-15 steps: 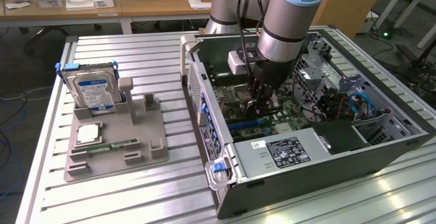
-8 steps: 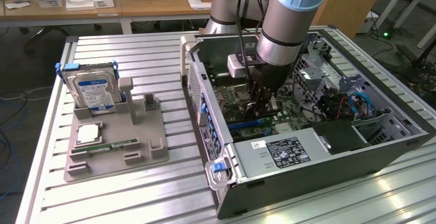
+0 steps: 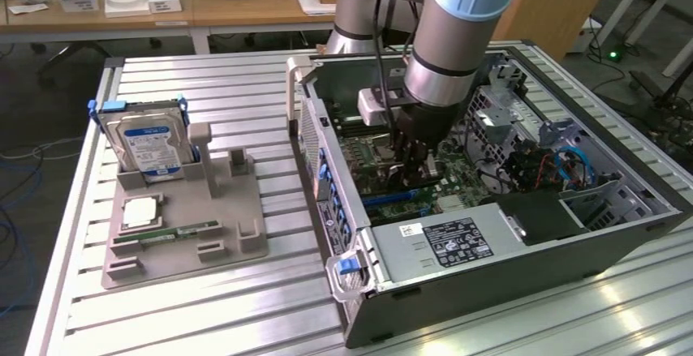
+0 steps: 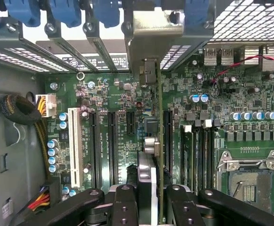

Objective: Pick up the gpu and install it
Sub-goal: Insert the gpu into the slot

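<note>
One card, the gpu (image 4: 158, 155), clamped edge-on between the claw (image 4: 152, 200) fingers and held upright over the motherboard (image 4: 113, 94) inside the open computer case (image 3: 324, 141). Metal bracket (image 4: 152, 33) at the card's far end sits up against the rear slot openings, close by the blue latches (image 4: 61, 12).

Risks, as judged from here — card edge lined up slightly off the long slot (image 4: 167, 141) and pressed onto the board instead of into it; bracket snagging on the case's rear wall and tilting the card; hard push bending the board if the card goes in skewed. Tight quarters too: memory slots and capacitors (image 4: 199, 98) just beside the card, easy to clip.

Arm (image 3: 455, 40) reaching steeply down into the case from above, wrist near vertical, claw deep among the components.

On the surface (image 3: 217, 80) at the exterior view's left, well apart — hard drive (image 3: 146, 141) standing in the grey holder (image 3: 233, 226), memory stick (image 3: 174, 233) lying flat there.
</note>
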You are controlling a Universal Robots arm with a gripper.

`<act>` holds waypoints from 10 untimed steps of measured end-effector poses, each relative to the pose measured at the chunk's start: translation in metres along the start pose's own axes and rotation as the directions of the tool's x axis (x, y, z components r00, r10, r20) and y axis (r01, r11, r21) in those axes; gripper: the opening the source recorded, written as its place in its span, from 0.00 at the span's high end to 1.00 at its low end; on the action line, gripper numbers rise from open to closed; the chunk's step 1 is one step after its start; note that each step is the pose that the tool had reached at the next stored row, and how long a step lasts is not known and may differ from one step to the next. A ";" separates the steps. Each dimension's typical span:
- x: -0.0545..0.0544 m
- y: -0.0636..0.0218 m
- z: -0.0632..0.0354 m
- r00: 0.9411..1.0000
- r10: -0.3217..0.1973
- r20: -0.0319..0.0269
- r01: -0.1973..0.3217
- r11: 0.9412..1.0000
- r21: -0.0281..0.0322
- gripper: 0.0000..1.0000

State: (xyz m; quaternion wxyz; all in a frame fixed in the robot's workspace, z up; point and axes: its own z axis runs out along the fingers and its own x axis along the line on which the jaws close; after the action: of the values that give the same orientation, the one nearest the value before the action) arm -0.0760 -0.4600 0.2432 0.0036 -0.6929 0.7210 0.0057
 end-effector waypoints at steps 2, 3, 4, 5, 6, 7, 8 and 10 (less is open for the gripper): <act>0.000 0.0007 0.0002 1.000 0.000 0.000 0.000 1.000 0.002 0.72; 0.000 0.0010 0.0003 1.000 0.000 0.000 0.000 1.000 0.002 0.72; 0.000 0.0010 0.0003 1.000 0.000 0.000 0.000 1.000 0.002 0.72; 0.000 0.0010 0.0003 1.000 0.000 0.000 0.000 1.000 0.002 0.72; 0.000 0.0013 0.0004 1.000 0.000 0.000 0.000 1.000 0.002 0.72; 0.000 0.0018 0.0004 1.000 0.000 0.000 0.000 1.000 0.002 0.72; 0.000 0.0024 0.0004 1.000 0.000 0.000 0.000 1.000 0.002 0.72; 0.000 0.0034 0.0007 1.000 0.000 0.000 0.000 1.000 0.002 0.72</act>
State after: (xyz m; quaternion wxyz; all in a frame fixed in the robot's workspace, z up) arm -0.0794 -0.4600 0.2425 0.0044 -0.6930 0.7209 0.0050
